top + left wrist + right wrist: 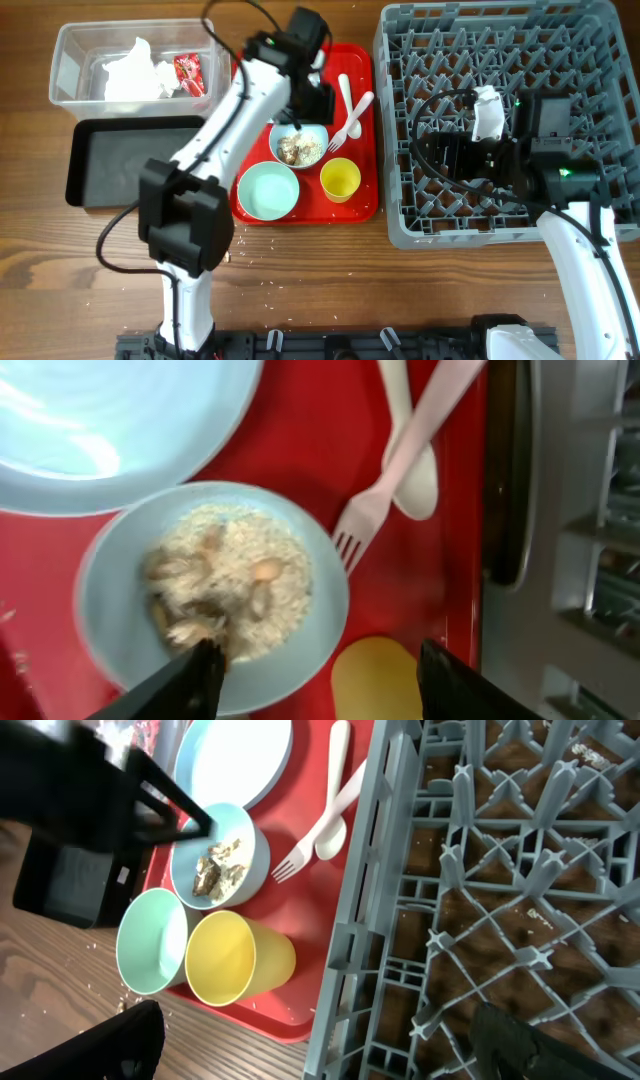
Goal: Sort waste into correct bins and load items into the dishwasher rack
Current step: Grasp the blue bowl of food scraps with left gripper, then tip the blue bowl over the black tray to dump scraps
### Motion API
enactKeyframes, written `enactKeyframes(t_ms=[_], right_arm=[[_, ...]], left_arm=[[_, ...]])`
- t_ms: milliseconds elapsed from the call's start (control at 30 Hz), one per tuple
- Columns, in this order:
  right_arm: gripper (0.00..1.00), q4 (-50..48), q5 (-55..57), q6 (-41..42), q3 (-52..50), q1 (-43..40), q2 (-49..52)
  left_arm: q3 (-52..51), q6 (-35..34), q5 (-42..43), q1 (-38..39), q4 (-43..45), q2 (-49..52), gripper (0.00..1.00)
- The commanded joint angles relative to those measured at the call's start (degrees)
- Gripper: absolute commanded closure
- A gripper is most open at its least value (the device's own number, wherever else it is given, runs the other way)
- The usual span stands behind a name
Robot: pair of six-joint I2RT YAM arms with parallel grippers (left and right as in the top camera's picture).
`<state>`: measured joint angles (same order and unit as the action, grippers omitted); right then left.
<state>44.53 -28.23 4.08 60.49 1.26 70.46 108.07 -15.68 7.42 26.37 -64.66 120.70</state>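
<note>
A mint bowl [299,149] with brownish-white food scraps [225,585] sits on the red tray; it also shows in the right wrist view [222,857]. My left gripper [315,680] is open just above this bowl's rim, beside the yellow cup [340,180]. An empty mint bowl [267,191], a pale blue plate [110,420], a white fork [385,500] and spoon [410,460] lie on the tray. The clear tub [75,50] holds a napkin [135,72] and red wrapper [188,72]. My right gripper [315,1040] is open over the grey rack [500,120].
A black tray [90,160] lies left of the red serving tray [365,110], below the clear tub. Crumbs are scattered on the wooden table in front of the red tray. The rack fills the right side.
</note>
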Motion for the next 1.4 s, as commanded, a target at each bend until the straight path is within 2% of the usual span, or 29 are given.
enactKeyframes(t_ms=[0, 200, 267, 400, 600, 700, 767, 800, 967, 1167, 1233, 1367], right_arm=[[0.00, -0.17, 0.11, 2.14, 0.90, 0.20, 0.44], [0.00, -0.04, -0.11, 2.58, 0.90, 0.20, 0.44], [0.00, 0.09, -0.11, 2.60, 0.90, 0.17, 0.44], [0.00, 0.15, -0.11, 2.54, 0.90, 0.17, 0.44], [0.00, 0.74, -0.11, 2.56, 0.90, 0.17, 0.44], [0.00, 1.18, -0.11, 2.51, 0.90, 0.17, 0.44], [0.00, 1.18, -0.09, 2.51, 0.90, 0.17, 0.44], [0.00, 1.20, -0.11, 2.54, 0.90, 0.17, 0.44], [0.00, 1.38, -0.09, 2.51, 0.90, 0.17, 0.44], [0.00, 1.38, -0.09, 2.49, 0.90, 0.17, 0.44], [0.00, 1.33, -0.07, 2.27, 0.90, 0.17, 0.44], [0.00, 1.20, -0.09, 2.29, 0.90, 0.17, 0.44]], left_arm=[[-6.75, 0.26, 0.46, 3.45, 7.13, 0.28, 0.40], [-13.00, -1.22, -1.42, 5.44, 14.38, 1.09, 0.56], [-13.44, -2.99, -4.15, 5.35, 14.80, 1.14, 0.61], [-13.66, -2.97, -4.50, 5.42, 15.21, 1.22, 0.71], [-17.73, -3.21, -7.32, 5.40, 18.69, 1.25, 0.73], [-18.23, -3.23, -7.56, 5.40, 19.30, 1.25, 0.79], [-18.23, -3.21, -7.54, 5.40, 20.00, 1.25, 0.93], [-18.01, -3.21, -7.54, 5.38, 20.09, 1.16, 0.96], [-14.43, -3.17, -7.50, 5.22, 16.81, -1.95, 0.96], [-9.57, -3.15, -6.36, 1.97, 9.03, -11.34, 0.96], [-9.57, -3.15, -4.81, -1.44, 6.34, -15.65, 0.96], [-9.57, -1.60, 0.33, -14.01, -2.29, -20.33, 0.96]])
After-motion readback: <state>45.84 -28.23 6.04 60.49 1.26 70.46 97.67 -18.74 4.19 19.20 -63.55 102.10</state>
